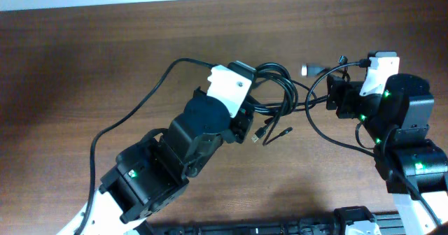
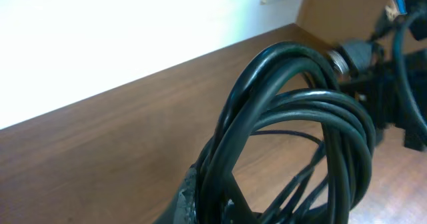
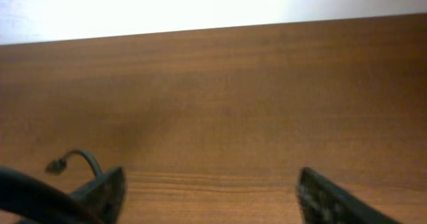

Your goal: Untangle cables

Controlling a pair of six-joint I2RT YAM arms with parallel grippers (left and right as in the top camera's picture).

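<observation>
The cables [image 1: 274, 88] are thin black cords bunched in loops at the table's middle. Two small plug ends [image 1: 273, 133] trail toward the front. My left gripper [image 1: 250, 108] reaches in from the lower left and is shut on the looped bundle. In the left wrist view the coiled cables [image 2: 293, 117] rise from between the fingers [image 2: 190, 197], lifted off the wood. My right gripper [image 1: 334, 95] stands just right of the bundle, open. Its fingers [image 3: 107, 191] are wide apart with only bare wood between them. One cord with a plug end [image 3: 77, 159] curls at their left.
A small grey plug [image 1: 309, 69] lies to the right of the bundle. A long black wire [image 1: 133, 112] runs from the left arm across the brown wooden table [image 1: 84, 53]. A thicker wire loops by the right arm [image 1: 329, 133].
</observation>
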